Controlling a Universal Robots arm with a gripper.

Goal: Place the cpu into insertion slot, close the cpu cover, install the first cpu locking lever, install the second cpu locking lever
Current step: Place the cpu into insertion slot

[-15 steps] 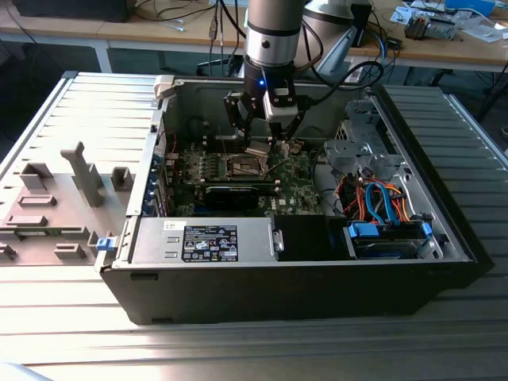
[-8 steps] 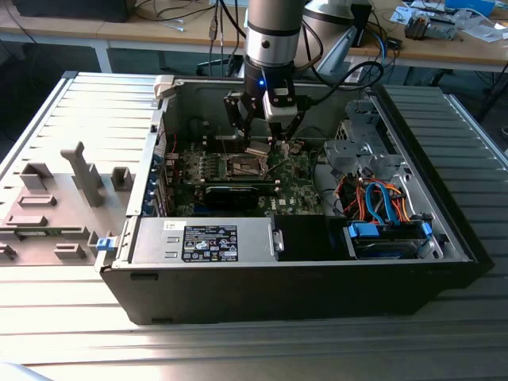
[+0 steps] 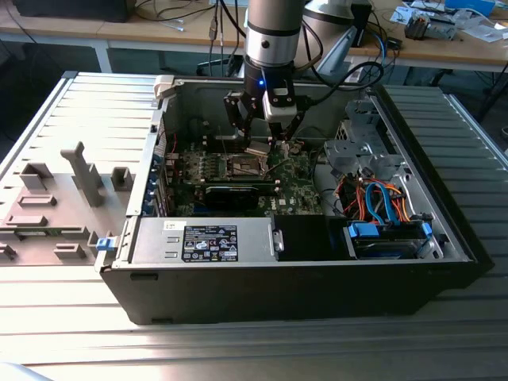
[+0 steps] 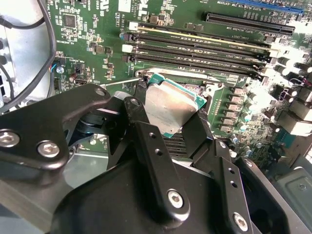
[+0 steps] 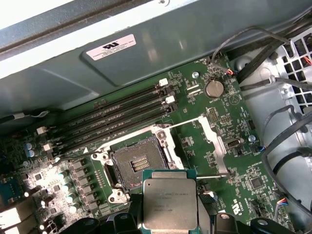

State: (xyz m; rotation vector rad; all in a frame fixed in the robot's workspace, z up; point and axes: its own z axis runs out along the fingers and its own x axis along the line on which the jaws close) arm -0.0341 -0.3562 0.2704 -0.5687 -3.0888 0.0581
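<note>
My gripper point(image 4: 169, 127) is shut on the cpu point(image 4: 167, 108), a flat square chip with a silver-grey face and a teal-green edge, pinched between two black fingers point(image 4: 146, 141). In the first wrist view the cpu point(image 5: 168, 201) hangs tilted just beside the insertion slot point(image 5: 138, 163), a dark square socket with a silver rim that lies uncovered. The cpu cover point(image 5: 213, 142), a thin silver frame, is swung open away from the socket. In the exterior view the gripper point(image 3: 260, 141) hovers low over the green motherboard point(image 3: 298, 186) inside the open case, with the cpu point(image 3: 255, 149) at its tips.
Four long memory slots point(image 5: 112, 119) run beside the socket. A long black card point(image 3: 238, 193) lies across the board. Case walls point(image 3: 278, 278) enclose the board, and the drive bay with orange and blue cables point(image 3: 381, 202) is on the exterior view's right. Grey fixtures point(image 3: 79, 175) stand outside on the left.
</note>
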